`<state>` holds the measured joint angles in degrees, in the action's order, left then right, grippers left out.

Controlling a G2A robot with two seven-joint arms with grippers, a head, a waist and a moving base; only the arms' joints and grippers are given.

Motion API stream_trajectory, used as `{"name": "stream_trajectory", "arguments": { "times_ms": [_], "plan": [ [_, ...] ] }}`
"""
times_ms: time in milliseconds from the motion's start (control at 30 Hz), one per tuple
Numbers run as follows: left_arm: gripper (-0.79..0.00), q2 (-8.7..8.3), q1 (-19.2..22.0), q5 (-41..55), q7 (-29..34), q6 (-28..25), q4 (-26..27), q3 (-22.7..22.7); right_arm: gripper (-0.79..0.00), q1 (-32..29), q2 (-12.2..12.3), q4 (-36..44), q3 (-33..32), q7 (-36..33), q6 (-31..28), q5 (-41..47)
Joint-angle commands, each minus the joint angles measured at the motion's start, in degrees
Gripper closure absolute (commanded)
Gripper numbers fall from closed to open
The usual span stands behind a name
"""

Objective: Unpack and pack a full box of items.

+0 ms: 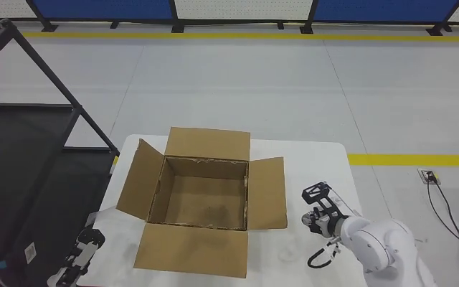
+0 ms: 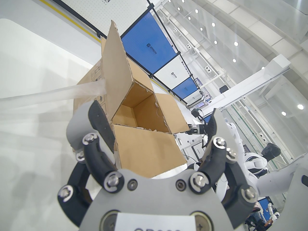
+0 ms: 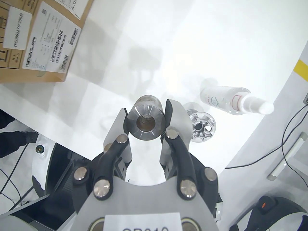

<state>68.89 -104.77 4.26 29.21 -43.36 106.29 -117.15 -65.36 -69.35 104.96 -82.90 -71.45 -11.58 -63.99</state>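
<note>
In the right wrist view the box (image 3: 12,74) runs off the edge, the metal cylinder (image 3: 145,121) in the right gripper (image 3: 146,110) shows me only its end face, and a small spoked metal part (image 3: 202,127) sits half hidden behind one of the fingers (image 3: 176,116). In the top view the left gripper (image 1: 82,251) is cut by the bottom edge, and the dark marks on the box floor are too small for me to read. In the left wrist view a pale strip (image 2: 48,96) smears across, blurred, and the near flap (image 2: 146,150) hides part of the box's inside.

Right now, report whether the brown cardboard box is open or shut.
Open: the brown cardboard box has all four flaps spread outward, exposing its inside.
</note>
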Motion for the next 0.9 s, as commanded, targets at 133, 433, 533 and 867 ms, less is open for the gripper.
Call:
{"name": "stream_trajectory", "arguments": {
  "times_ms": [133, 433, 533, 867],
  "plan": [
    [-0.785, 0.00, 0.0, 0.0, 0.0, 0.0, 0.0, 0.0, 0.000, 3.5, -0.1, -7.0, 3.0, 1.9, 1.2, -3.3],
    [-0.785, 0.00, 0.0, 0.0, 0.0, 0.0, 0.0, 0.0, 0.000, 8.7, -0.7, -16.4, 7.0, 5.4, 4.7, -6.0],
    [-0.785, 0.00, 0.0, 0.0, 0.0, 0.0, 0.0, 0.0, 0.000, 9.9, -0.8, -18.5, 7.7, 5.6, 5.1, -6.1],
    [-0.785, 0.00, 0.0, 0.0, 0.0, 0.0, 0.0, 0.0, 0.000, 10.8, -0.6, -22.5, 7.2, 6.2, 4.6, -4.4]
  ]
}}
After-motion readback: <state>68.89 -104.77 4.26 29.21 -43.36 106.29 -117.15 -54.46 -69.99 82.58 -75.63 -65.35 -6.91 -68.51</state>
